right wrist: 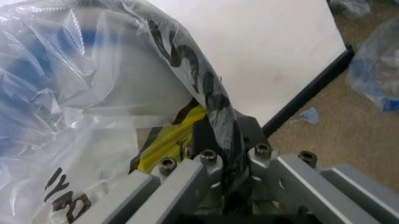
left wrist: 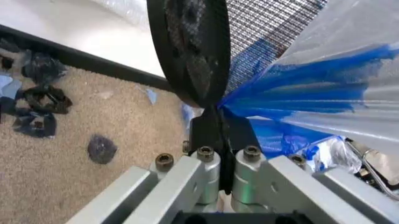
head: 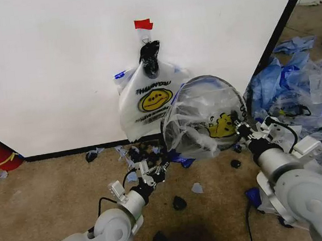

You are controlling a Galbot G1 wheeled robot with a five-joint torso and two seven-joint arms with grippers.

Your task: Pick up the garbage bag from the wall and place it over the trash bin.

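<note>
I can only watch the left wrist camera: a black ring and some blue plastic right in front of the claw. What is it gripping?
Observer: The left gripper is shut on the blue edge of the garbage bag. The head view shows the bin held up in front of the wall.
Operator: Is the other claw helping?
Observer: Yes, the right gripper is clamped on the opposite rim, pinching the garbage bag stretched over the bin.
Operator: Is anything left on that wall?
Observer: A second smiley bag hangs there under a red tape piece.
</note>
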